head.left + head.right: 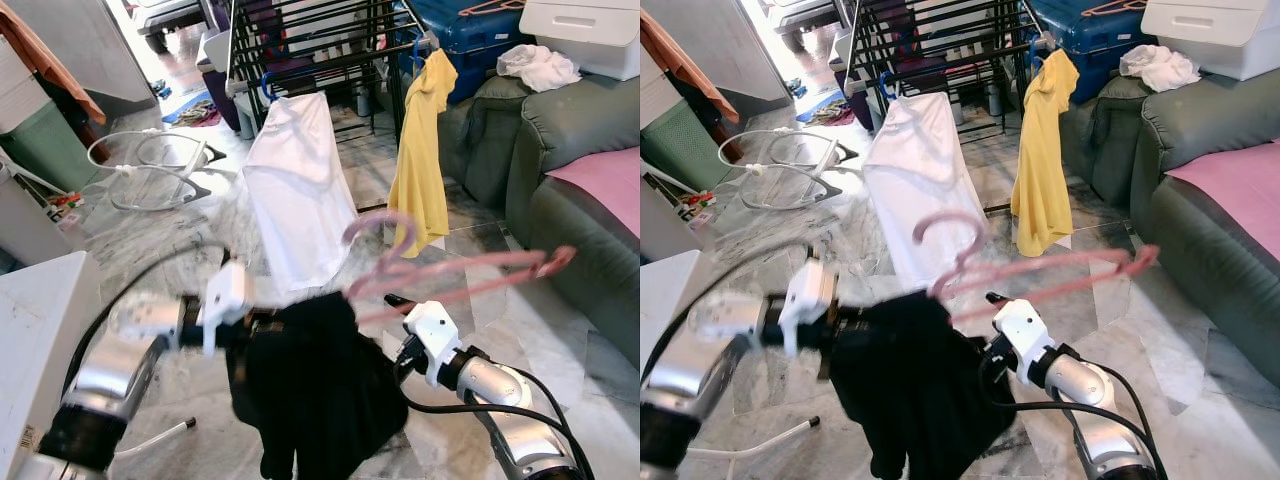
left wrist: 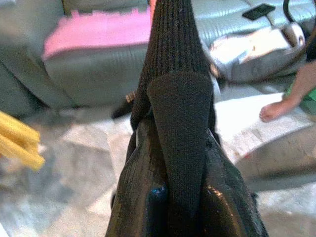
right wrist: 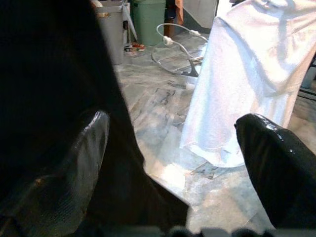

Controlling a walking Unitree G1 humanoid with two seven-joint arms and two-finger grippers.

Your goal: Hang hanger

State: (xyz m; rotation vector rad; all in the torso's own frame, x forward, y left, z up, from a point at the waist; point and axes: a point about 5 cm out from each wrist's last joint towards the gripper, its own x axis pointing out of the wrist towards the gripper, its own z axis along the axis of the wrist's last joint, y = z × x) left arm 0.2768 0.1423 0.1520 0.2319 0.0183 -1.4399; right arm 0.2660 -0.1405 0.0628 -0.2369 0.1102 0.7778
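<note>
Hanger (image 1: pixel 455 272), pink, carrying black garment (image 1: pixel 310 385); left gripper (image 2: pixel 173 197) clamped on garment; right gripper (image 3: pixel 173 163) apart beside it; carrying step; next, hook onto drying rack (image 1: pixel 320 40)

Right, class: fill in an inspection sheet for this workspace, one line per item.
Surface: marble floor.
Job's things: pink hanger above black garment; drying rack holds white shirt and yellow shirt.
Clutter: white cloth on green sofa.
Grippers: left gripper shut on the garment; right gripper open beside it.
Cables: black cable along the right arm.
Surroundings: blue suitcase.
</note>
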